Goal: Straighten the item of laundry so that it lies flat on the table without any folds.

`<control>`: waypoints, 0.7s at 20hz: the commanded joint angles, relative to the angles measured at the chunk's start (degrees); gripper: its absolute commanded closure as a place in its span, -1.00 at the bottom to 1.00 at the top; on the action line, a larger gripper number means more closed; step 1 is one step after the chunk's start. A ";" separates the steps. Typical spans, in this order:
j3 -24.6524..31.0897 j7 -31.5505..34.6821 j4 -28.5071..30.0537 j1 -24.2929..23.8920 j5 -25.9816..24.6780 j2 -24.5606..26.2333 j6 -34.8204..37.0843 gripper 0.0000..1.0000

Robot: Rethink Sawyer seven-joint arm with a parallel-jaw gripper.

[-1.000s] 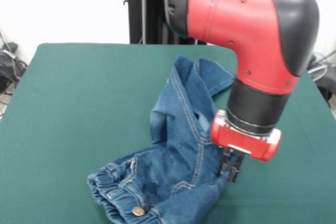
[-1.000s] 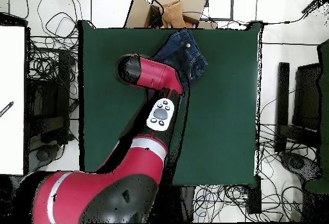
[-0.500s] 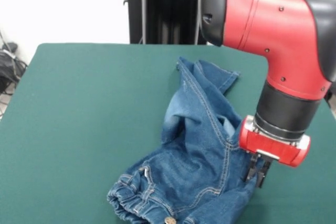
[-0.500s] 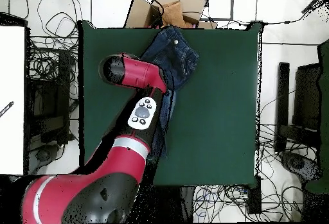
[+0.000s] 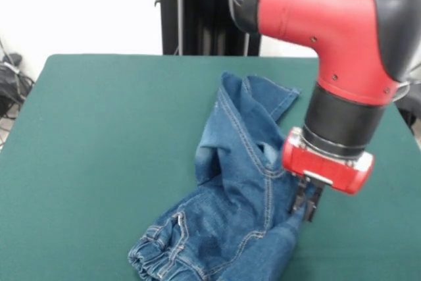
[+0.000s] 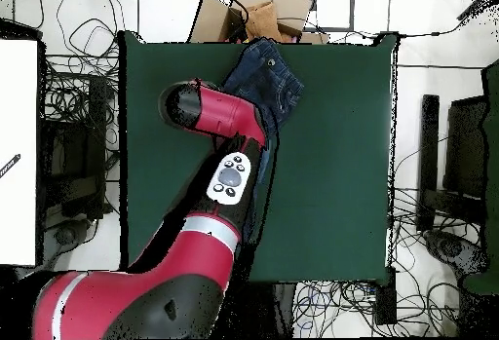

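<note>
end effector pinched together on jeans edge; denim may slip free, or bunched waistband drags off table edge.

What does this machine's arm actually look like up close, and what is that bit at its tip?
The arm is thick, rounded glossy red casing with black joint caps and a black wrist collar. A white oval pad with dark buttons sits on it. Below a red block with a silvery rim hangs the small black hand.

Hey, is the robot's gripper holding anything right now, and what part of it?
The gripper is shut on the jeans, its jaws pinching a fold of denim along their right-hand edge, about midway between waistband and leg ends.
</note>
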 commanded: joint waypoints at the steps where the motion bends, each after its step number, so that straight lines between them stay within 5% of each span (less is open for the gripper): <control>1: 8.38 8.95 12.44 -3.96 0.65 -6.97 -2.92 1.00; 14: 5.70 13.10 12.84 0.37 0.76 -7.41 -0.43 1.00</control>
